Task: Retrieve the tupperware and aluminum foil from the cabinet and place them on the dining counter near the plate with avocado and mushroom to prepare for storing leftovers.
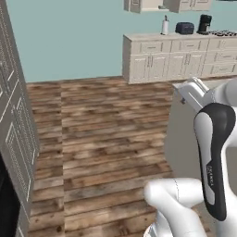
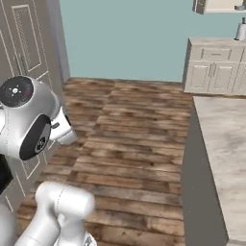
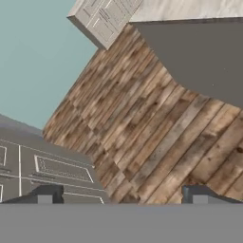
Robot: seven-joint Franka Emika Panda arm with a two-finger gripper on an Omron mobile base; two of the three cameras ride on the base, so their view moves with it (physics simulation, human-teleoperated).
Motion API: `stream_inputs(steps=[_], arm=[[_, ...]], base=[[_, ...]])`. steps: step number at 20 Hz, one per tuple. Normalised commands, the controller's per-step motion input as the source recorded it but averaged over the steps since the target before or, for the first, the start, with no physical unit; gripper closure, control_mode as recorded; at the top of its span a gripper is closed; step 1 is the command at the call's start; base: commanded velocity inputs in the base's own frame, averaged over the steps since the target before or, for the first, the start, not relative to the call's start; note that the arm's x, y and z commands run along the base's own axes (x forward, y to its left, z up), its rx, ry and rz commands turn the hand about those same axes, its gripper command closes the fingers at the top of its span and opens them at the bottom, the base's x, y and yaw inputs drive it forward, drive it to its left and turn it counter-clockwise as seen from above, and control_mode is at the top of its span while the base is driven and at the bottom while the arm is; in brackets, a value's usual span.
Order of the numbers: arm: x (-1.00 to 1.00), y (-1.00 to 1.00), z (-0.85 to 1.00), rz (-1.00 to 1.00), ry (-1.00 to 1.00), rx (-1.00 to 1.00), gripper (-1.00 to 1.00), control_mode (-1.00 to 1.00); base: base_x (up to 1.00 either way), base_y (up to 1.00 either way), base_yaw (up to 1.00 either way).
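Observation:
In the hand view my gripper point(image 3: 122, 197) is open, its two dark fingertips point(image 3: 45, 194) wide apart with nothing between them, looking down at wooden floor. The dining counter point(image 2: 223, 153) runs along the right, a beige veined marble top over a dark grey side, also seen as the dining counter point(image 3: 199, 9) at the top of the hand view. The cabinet point(image 2: 24, 53), with a tall panelled door and a bar handle, stands at the left with its door shut, also seen as the cabinet point(image 1: 14, 134). The tupperware, aluminum foil, plate, avocado and mushroom are out of view.
Open wooden floor point(image 1: 106, 134) lies between the cabinet and the dining counter. Cream drawer units point(image 1: 176, 58) line the far wall, carrying a paper towel roll point(image 1: 165, 25), a dark toaster point(image 1: 184, 28) and a coffee machine point(image 1: 204, 23).

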Motion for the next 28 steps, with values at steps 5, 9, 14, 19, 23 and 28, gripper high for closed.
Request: stream_inputs(steps=[5, 9, 14, 19, 23, 28], arm=[[0.0, 0.0, 0.0, 0.0, 0.0, 0.0, -1.0, 1.0], [0.0, 0.0, 0.0, 0.0, 0.0, 0.0, -1.0, 1.0], [0.0, 0.0, 0.0, 0.0, 0.0, 0.0, -1.0, 1.0], [0.0, 0.0, 0.0, 0.0, 0.0, 0.0, -1.0, 1.0], [0.0, 0.0, 0.0, 0.0, 0.0, 0.0, -1.0, 1.0], [0.0, 0.0, 0.0, 0.0, 0.0, 0.0, -1.0, 1.0]], base=[[1.0, 0.0, -0.38], [1.0, 0.06, -0.35], [1.0, 0.35, -0.28], [1.0, 0.46, -0.28], [1.0, 0.51, -0.25], [1.0, 0.53, -0.25]])
